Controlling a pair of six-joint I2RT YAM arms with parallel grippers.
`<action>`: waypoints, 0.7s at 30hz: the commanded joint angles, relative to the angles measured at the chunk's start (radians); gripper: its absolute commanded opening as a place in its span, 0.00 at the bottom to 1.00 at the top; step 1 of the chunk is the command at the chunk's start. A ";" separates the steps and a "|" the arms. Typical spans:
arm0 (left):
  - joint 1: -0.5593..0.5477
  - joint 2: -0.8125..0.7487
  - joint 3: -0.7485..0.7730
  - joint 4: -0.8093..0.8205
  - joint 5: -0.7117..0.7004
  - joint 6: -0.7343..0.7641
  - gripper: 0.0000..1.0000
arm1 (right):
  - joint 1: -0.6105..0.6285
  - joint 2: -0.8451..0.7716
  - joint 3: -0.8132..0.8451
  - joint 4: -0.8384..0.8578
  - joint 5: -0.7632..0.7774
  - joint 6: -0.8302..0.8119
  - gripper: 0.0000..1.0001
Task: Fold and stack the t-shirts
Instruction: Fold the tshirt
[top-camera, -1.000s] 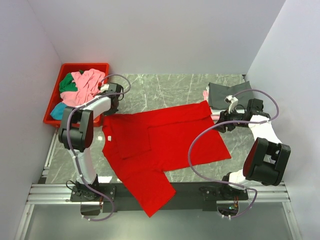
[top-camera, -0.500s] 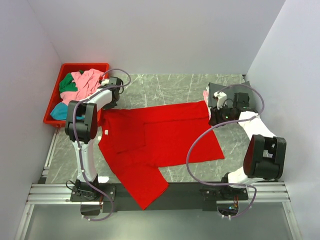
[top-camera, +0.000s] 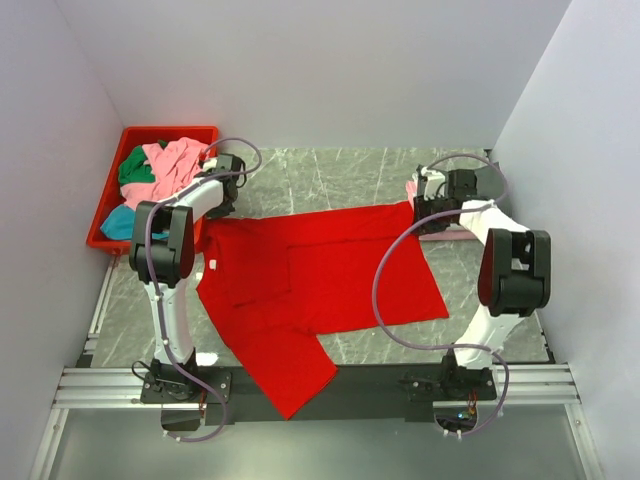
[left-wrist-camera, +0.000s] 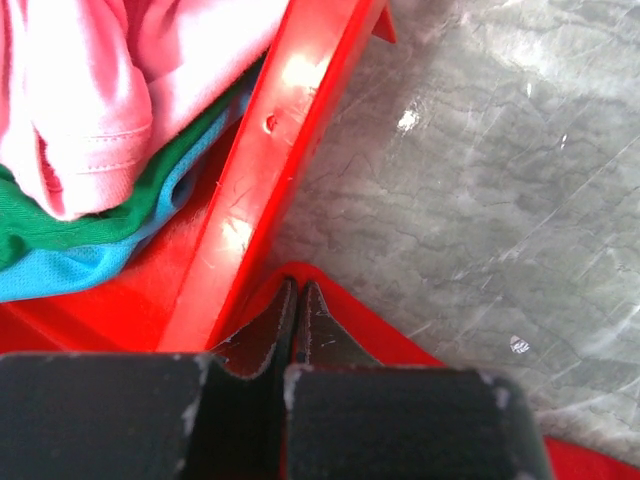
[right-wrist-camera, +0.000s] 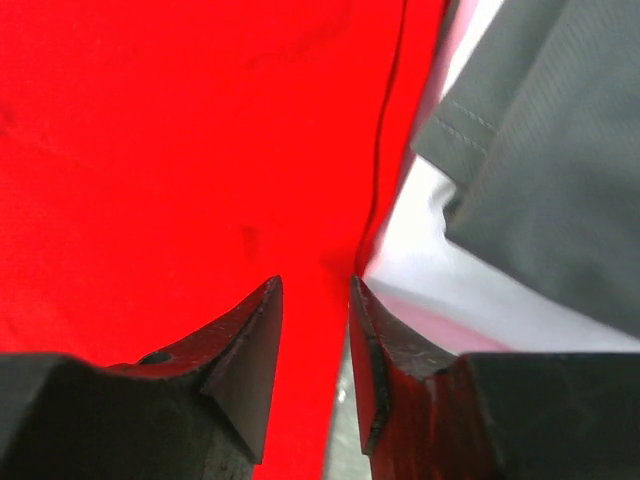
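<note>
A large red t-shirt (top-camera: 330, 275) lies spread flat across the table. My left gripper (top-camera: 219, 210) is shut on its far left corner (left-wrist-camera: 340, 315), right beside the red bin's wall. My right gripper (top-camera: 422, 213) is at the shirt's far right corner, with its jaws a little apart over the red edge (right-wrist-camera: 315, 285), next to the folded stack. That stack has a dark grey t-shirt (top-camera: 455, 185) on top, also in the right wrist view (right-wrist-camera: 560, 140), with white (right-wrist-camera: 450, 270) and pink layers below. Pink (left-wrist-camera: 90, 90), green (left-wrist-camera: 60, 215) and teal (left-wrist-camera: 60, 272) t-shirts lie in the bin.
The rigid red plastic bin (top-camera: 110, 195) stands at the far left, its wall (left-wrist-camera: 290, 140) close to my left gripper. White walls close in the back and both sides. Grey marble table (top-camera: 330, 180) shows behind the shirt. One shirt sleeve hangs over the near edge (top-camera: 295, 385).
The red shirt was pulled back and left, then stopped. The right arm swung toward the folded stack, and its jaws now stand apart at the shirt's corner. The left gripper stays shut.
</note>
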 joint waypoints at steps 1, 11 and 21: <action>0.010 -0.066 -0.015 0.043 0.013 0.013 0.00 | 0.017 0.016 0.065 0.021 0.035 0.078 0.39; 0.018 -0.071 -0.021 0.053 0.029 0.024 0.00 | 0.043 0.066 0.082 0.024 0.123 0.111 0.35; 0.025 -0.075 -0.032 0.058 0.037 0.027 0.00 | 0.065 0.099 0.090 0.028 0.167 0.120 0.33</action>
